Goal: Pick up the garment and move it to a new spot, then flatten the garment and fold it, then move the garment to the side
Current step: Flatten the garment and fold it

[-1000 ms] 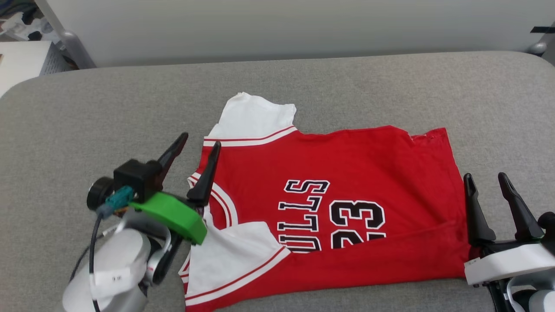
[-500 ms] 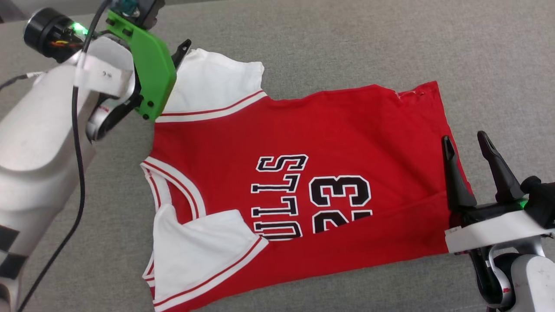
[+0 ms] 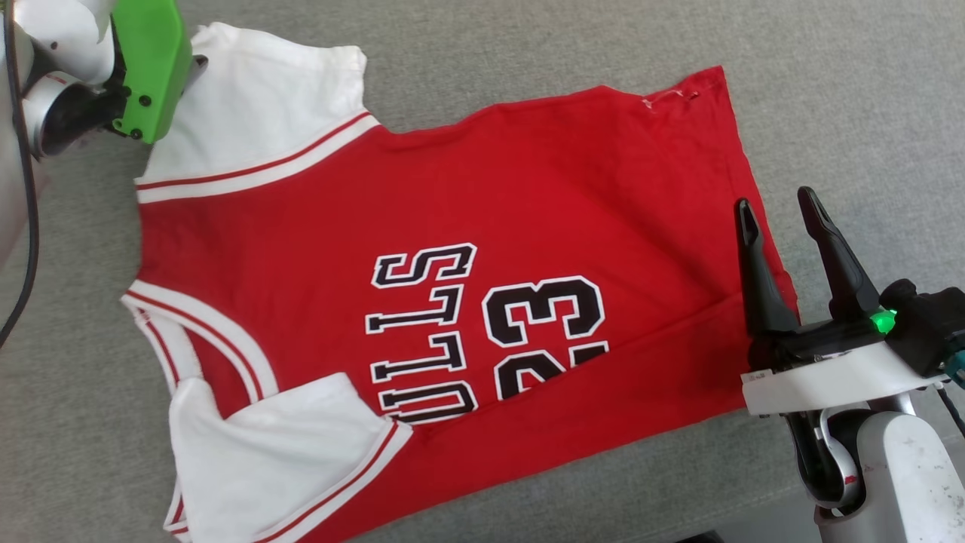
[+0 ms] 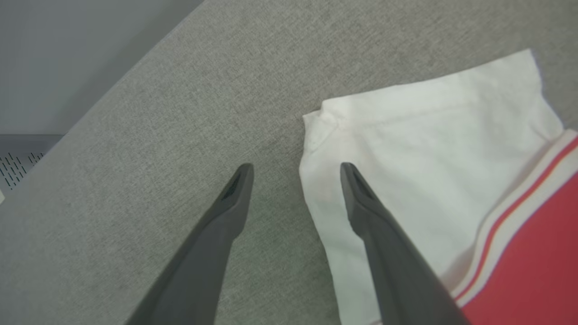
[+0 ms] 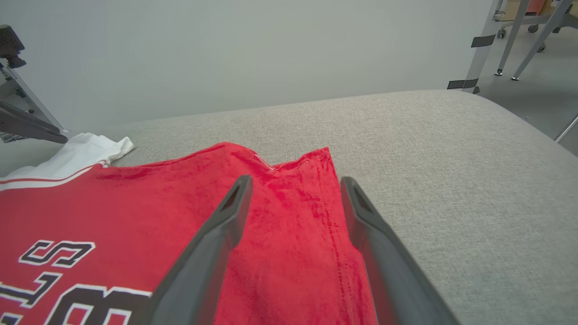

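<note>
Red jersey (image 3: pixel 452 188) lies spread, lettering up, on grey upholstered surface (image 3: pixel 829 90); right gripper (image 3: pixel 776 207) at its hem (image 3: pixel 742 162), fingers spread. Left wrist: left gripper (image 4: pixel 295 169) spread wide, straddling white sleeve (image 4: pixel 429 144) edge. Right wrist: fingers apart over the hem, nothing pinched.

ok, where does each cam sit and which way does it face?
Head view: on the head, facing down at the garment on the grey cushion; right end effector lower right, left arm's green bracket upper left.
Left wrist view: looks along the open left end effector at the white sleeve's corner.
Right wrist view: looks along its open fingers over the red hem toward a pale wall.
Shared: head and left wrist views both show that sleeve.
</note>
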Robot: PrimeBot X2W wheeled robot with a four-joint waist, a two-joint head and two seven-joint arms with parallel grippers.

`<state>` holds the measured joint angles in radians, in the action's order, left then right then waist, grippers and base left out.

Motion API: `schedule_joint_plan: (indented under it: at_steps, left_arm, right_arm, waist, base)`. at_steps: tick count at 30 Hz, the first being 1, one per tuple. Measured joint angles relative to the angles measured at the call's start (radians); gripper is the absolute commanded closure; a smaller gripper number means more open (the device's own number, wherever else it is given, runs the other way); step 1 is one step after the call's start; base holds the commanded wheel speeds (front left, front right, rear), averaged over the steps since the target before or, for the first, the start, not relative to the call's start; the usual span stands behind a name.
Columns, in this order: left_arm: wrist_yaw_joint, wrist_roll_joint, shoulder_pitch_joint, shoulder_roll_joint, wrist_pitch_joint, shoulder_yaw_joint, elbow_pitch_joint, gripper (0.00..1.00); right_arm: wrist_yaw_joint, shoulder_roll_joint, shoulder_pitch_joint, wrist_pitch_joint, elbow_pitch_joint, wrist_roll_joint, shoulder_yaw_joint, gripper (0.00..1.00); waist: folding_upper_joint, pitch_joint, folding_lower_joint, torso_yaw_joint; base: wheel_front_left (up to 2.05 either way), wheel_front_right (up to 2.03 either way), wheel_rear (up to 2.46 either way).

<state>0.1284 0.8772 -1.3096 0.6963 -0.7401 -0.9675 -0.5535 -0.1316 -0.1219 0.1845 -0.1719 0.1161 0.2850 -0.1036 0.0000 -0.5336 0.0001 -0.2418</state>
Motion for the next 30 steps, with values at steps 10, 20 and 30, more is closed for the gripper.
schedule_joint_plan:
  at_steps: [10,20,30]
  left_arm:
    - [0.001,0.034,-0.039,-0.011,0.038,-0.004,-0.139,0.66]
    - [0.001,0.123,-0.031,-0.067,0.043,0.036,-0.186,1.0]
    - [-0.002,0.162,0.002,-0.105,0.142,0.063,-0.175,1.0]
  right_arm:
    - [0.0,0.014,0.006,-0.001,-0.024,-0.002,0.002,0.0]
    - [0.0,0.005,0.025,0.005,-0.031,-0.016,0.006,0.0]
    - [0.0,-0.142,0.057,0.191,-0.016,-0.027,0.0,0.0]
  waist:
    - [0.0,-0.052,0.0,-0.05]
    - [0.0,-0.035,0.0,-0.029]
    - [0.0,0.042,-0.0001,0.015]
  base:
    - [0.0,0.0,0.0]
    - [0.0,0.0,0.0]
    - [0.0,0.0,0.0]
